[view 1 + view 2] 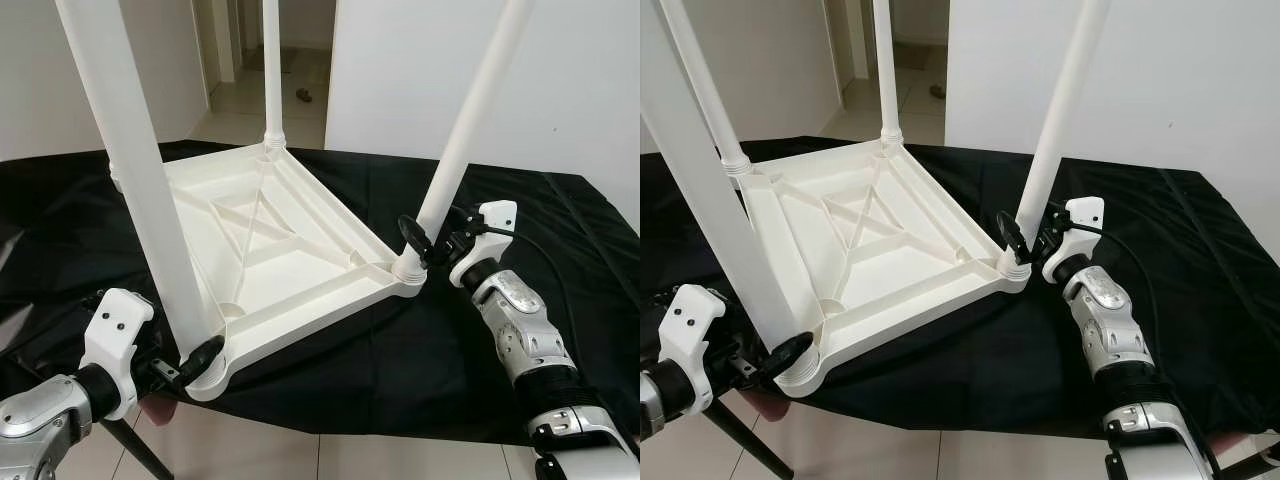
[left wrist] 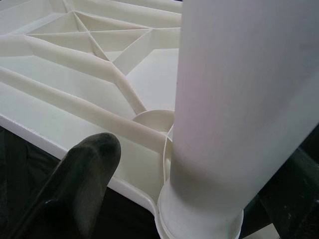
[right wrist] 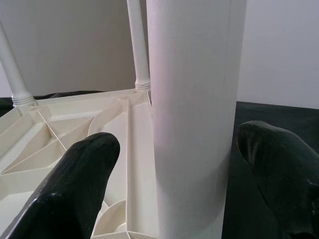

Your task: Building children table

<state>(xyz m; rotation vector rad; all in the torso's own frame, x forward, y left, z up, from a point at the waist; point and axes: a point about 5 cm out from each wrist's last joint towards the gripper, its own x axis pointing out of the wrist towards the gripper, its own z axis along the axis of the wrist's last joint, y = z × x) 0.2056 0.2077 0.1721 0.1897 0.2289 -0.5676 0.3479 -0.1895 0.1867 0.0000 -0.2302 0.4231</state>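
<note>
White plastic children's table (image 1: 270, 250) lay upside down on a bench (image 1: 560, 230) draped in black cloth (image 1: 420, 350), ribbed underside facing up. Four white legs stood upright from its corner sockets: near-left leg (image 1: 135, 170), near-right leg (image 1: 470, 130), far leg (image 1: 273, 70), and a fourth far-left leg (image 1: 702, 85) seen clearly in the right eye view; in the left eye view it was mostly masked behind the near-left one.

Left gripper (image 1: 195, 362) sat at the near-left corner, at the base of that leg, by the edge of the bench. Head views showed one black finger (image 1: 788, 350) against the socket collar. Left wrist view gave the close detail: one fingertip (image 2: 89, 169) just beside the tabletop rim, the leg (image 2: 234, 114) seated in its collar right next to it. The second finger was not made out there, so could not tell whether this gripper was clenched or released.

Right gripper (image 1: 425, 240) sat at the near-right corner, low on that leg, just above the socket. Right wrist view settled what the head views left vague: two black fingers (image 3: 75, 184) straddled the leg (image 3: 194, 114), one each side, spread apart with gaps between pads and plastic, so released, not clamping.

Beyond the bench, a white wall (image 1: 560, 70) and an open doorway (image 1: 300, 60) onto a tiled floor.
</note>
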